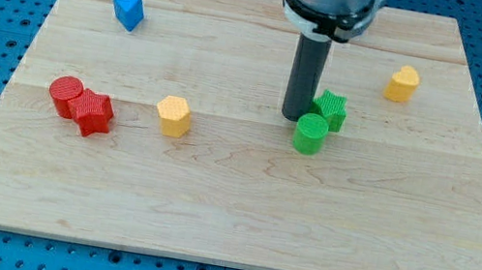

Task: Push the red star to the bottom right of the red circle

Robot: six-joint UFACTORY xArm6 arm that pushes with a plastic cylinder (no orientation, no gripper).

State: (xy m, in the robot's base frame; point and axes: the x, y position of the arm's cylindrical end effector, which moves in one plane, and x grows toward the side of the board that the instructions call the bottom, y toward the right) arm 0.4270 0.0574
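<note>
camera view | red star [93,113] touches red circle [65,94] at its lower right, bench [227,221] left | no pincer on this arm, so no open or closed state; tip [295,117] is far right, beside green star [330,109] and green cylinder [310,134] | risk: crossing left may hit yellow block [174,115]; a hard push could shift the circle too

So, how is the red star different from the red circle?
The red star has a pointed, notched outline, while the red circle is a round cylinder. The red star sits to the lower right of the red circle and nearer the view's bottom; the red circle is nearer the view's left edge. Both are red, stand on the board touching each other, and are far to the left of my tip.
</note>
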